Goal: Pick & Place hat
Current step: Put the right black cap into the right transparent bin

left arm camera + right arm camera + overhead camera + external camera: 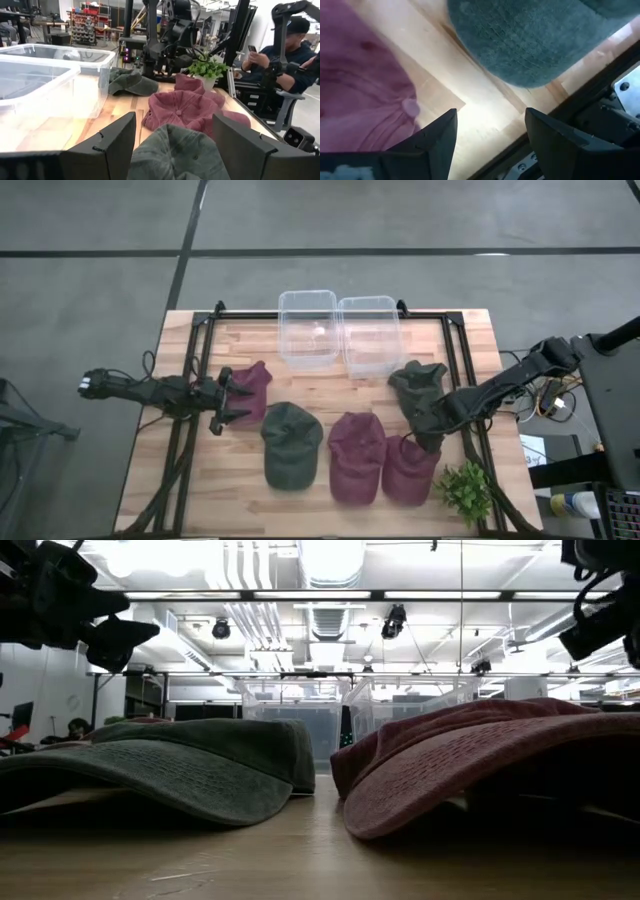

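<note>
Fingers of both grippers are held apart, with nothing between them. Largest in view, the worktop carries five caps and two clear bins set side by side at its far edge, presumably as drop targets. A green cap and a maroon cap lie near the middle; a second maroon cap lies beside a small potted plant. The left gripper is held level well above a maroon cap, pointing across the table. The right gripper is hung between a dark green cap and the maroon one.
</note>
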{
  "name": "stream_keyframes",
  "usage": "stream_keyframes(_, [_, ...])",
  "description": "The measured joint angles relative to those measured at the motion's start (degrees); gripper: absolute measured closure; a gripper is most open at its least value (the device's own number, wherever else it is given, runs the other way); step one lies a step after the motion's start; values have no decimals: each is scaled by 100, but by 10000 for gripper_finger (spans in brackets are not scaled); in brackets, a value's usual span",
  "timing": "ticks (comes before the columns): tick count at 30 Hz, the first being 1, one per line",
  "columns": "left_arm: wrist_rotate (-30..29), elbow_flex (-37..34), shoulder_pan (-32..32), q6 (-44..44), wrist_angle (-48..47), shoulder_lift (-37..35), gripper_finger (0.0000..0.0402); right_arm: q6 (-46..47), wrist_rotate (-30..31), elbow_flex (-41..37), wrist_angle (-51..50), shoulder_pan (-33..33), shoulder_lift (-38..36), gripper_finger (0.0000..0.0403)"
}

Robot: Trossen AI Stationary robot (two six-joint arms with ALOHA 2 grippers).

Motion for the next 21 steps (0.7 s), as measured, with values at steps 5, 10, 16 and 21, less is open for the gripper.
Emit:
stream_keyframes(5, [0, 0, 0, -2, -147, 0, 147, 131, 12, 55, 37, 0, 474, 177])
stream_keyframes(10, [0, 0, 0, -4, -140, -2, 147, 196, 179, 76, 57, 0, 955, 177])
stream_keyframes(16, [0, 0, 0, -74, -129, -1, 147, -8, 281, 76, 81, 0, 1479, 177])
stream_keyframes(21, [-1, 1, 0, -191, -127, -2, 147, -297, 429, 79, 94, 0, 1771, 177])
